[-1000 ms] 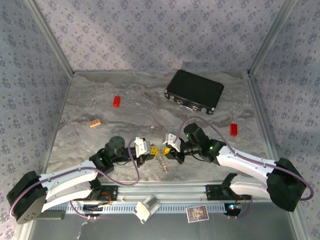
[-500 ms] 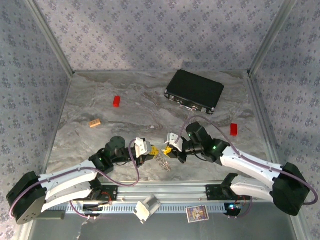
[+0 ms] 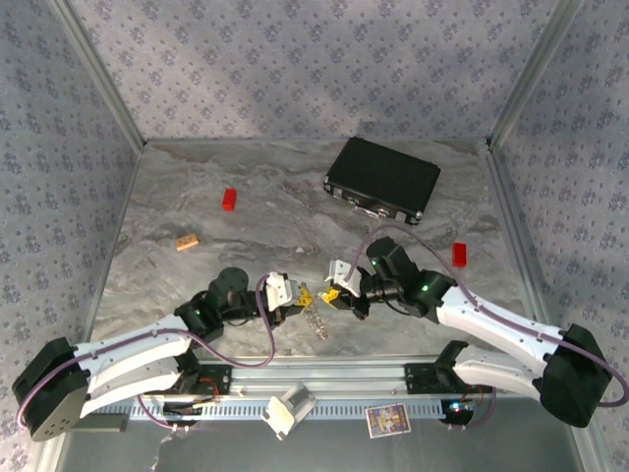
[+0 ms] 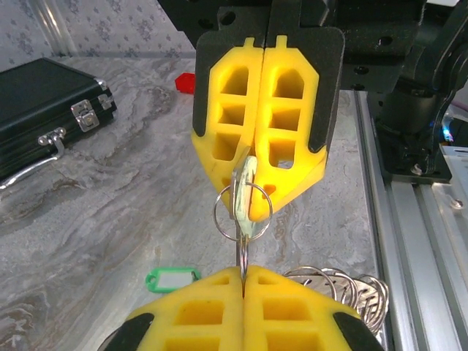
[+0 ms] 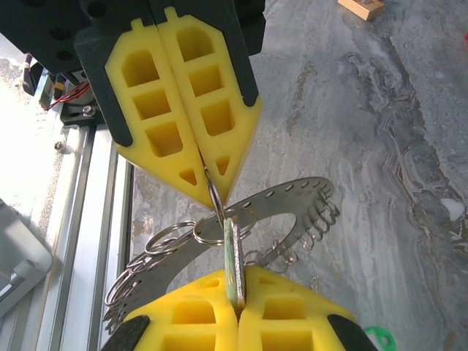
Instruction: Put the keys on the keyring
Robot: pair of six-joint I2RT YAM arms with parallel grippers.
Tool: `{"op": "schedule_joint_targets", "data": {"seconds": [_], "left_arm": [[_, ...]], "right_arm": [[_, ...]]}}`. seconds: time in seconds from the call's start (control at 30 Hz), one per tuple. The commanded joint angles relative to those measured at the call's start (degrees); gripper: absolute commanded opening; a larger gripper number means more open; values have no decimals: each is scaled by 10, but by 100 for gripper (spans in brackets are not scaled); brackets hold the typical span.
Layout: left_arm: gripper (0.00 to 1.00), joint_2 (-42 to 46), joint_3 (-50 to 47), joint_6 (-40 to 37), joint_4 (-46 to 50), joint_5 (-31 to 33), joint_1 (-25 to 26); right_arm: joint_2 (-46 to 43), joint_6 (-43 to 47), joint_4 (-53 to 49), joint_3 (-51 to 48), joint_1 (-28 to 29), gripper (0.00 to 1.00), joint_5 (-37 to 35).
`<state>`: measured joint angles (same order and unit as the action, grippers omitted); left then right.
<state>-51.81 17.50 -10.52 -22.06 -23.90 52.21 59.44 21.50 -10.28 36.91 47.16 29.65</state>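
My left gripper (image 4: 243, 272) is shut on a small split ring (image 4: 242, 256) of the keyring, held edge-on. The keyring (image 5: 311, 196) (image 3: 314, 321) is a flat silvery ring fringed with small rings, hanging below both grippers. Facing it tip to tip, my right gripper (image 5: 235, 294) is shut on a key (image 5: 233, 259) with a mint-green head. The key's free end sits at a small round ring (image 4: 243, 209) next to the left fingertips (image 5: 212, 179). In the top view the left gripper (image 3: 301, 295) and right gripper (image 3: 331, 293) meet near the table's front edge.
A green key tag (image 4: 172, 278) lies on the marble table under the grippers. A black case (image 3: 382, 179) sits at the back right. Red blocks (image 3: 229, 200) (image 3: 459, 255) and an orange-tan block (image 3: 187, 242) lie apart. The metal rail (image 4: 420, 219) runs close by.
The right arm's elbow has swung outward to the right and its gripper has edged slightly up. Both grips stay closed and the keyring still dangles between them.
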Motion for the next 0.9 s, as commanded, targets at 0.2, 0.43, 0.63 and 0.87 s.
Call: {"op": "schedule_joint_targets", "data": {"seconds": [0.2, 0.43, 0.63, 0.87], "left_arm": [[38, 28, -5, 3, -29, 106, 1], [50, 122, -3, 61, 21, 316, -1], [69, 228, -23, 146, 45, 452, -32], [80, 348, 1, 269, 204, 585, -112]], "right_arm": [[-5, 22, -46, 60, 7, 0, -70], [34, 28, -27, 94, 15, 0, -91], [120, 13, 60, 148, 24, 0, -40], [291, -7, 156, 267, 33, 0, 9]]}}
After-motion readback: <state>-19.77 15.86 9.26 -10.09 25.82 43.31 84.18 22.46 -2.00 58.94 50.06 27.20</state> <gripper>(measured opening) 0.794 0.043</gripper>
